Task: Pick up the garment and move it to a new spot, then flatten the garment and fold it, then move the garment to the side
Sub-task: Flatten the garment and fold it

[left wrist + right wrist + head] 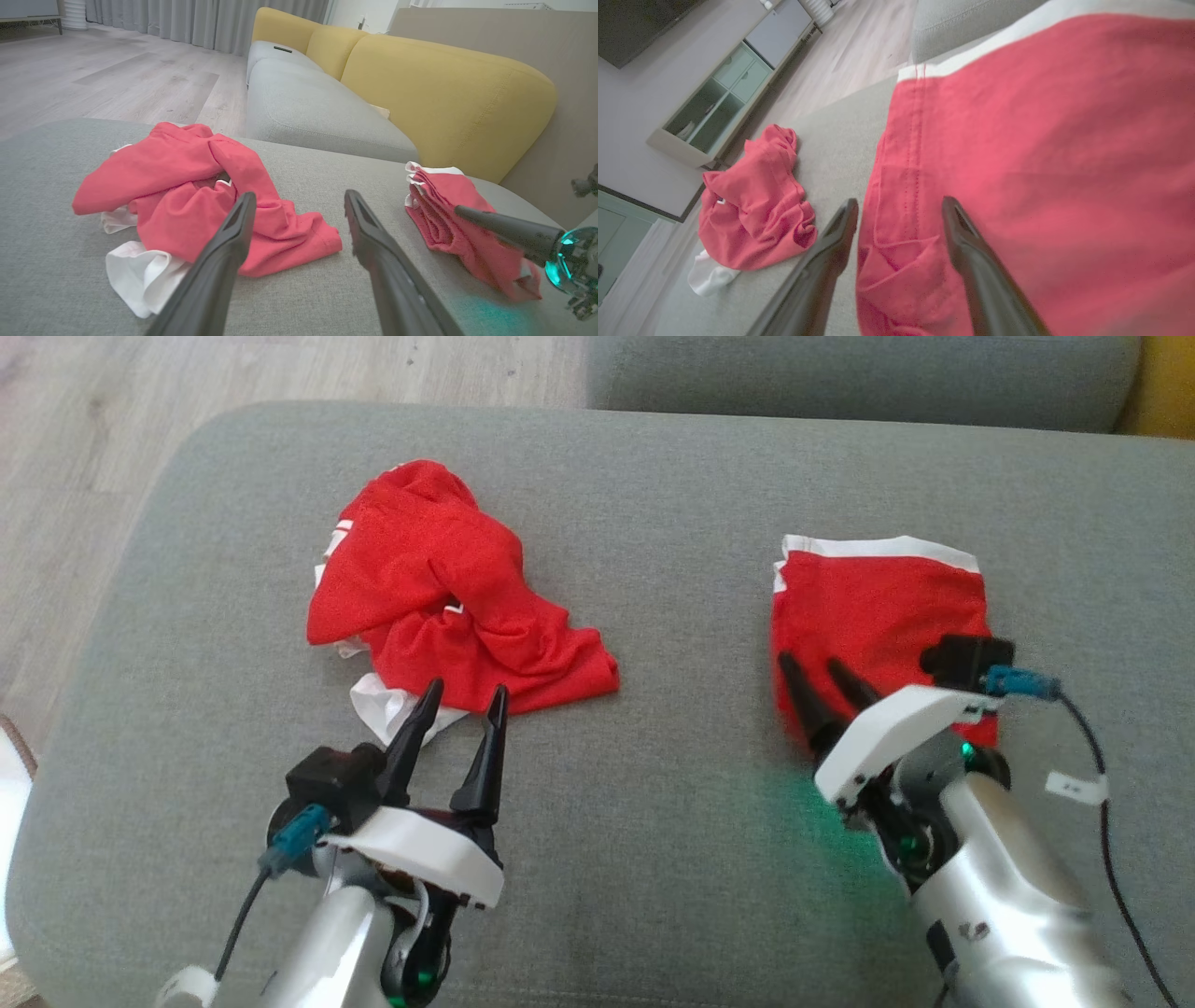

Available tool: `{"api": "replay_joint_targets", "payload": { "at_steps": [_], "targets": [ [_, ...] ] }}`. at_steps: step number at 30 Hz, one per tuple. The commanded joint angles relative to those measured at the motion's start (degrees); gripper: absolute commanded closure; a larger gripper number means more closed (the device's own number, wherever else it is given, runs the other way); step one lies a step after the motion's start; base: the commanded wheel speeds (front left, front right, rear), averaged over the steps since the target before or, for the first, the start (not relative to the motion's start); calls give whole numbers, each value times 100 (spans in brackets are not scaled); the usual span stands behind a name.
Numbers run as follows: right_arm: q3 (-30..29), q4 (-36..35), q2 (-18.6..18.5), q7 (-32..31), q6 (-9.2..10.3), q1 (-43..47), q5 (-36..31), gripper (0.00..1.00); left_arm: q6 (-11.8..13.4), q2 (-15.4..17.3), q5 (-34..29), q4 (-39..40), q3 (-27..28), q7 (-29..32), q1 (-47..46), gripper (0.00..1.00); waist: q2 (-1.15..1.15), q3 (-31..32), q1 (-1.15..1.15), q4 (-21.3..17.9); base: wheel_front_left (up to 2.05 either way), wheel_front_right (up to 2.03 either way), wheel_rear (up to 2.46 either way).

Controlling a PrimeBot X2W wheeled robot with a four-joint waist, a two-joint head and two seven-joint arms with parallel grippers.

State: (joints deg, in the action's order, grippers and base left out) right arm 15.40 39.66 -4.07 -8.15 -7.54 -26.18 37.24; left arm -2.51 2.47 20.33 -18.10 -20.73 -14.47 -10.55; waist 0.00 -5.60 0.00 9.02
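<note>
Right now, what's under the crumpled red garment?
White cloth pokes out from beneath the crumpled garment at its near-left edge, resting on the grey cushion. How far that cloth runs underneath, and whether it is part of the garment, is covered.

Your left pincer (467, 695) sits at the lower left of the head view. Its two dark fingers are spread wide and point up and slightly right, and the pale left forearm (322, 943) rises from the bottom edge. Your right pincer (810, 665) is spread as well, with its fingers angled up and to the left. The right forearm (1013, 896) slants in from the lower right corner. A green light glows at each wrist.
</note>
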Motion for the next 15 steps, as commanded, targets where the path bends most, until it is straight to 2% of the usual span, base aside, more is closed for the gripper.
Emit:
{"api": "replay_joint_targets", "payload": {
  "at_steps": [1,7,15],
  "targets": [
    [219,-12,81,34,5,-84,4,0,31,41,65,183,200,-52,-144,0,0,-13,0,-24,0,0,0],
    [596,491,112,-29,5,-187,75,0,50,41,86,193,228,-52,-176,0,0,-18,0,-115,0,0,0],
    [698,418,47,414,5,-358,112,0,46,41,65,200,329,-52,-162,0,0,63,0,-364,0,0,0]
  ]
}}
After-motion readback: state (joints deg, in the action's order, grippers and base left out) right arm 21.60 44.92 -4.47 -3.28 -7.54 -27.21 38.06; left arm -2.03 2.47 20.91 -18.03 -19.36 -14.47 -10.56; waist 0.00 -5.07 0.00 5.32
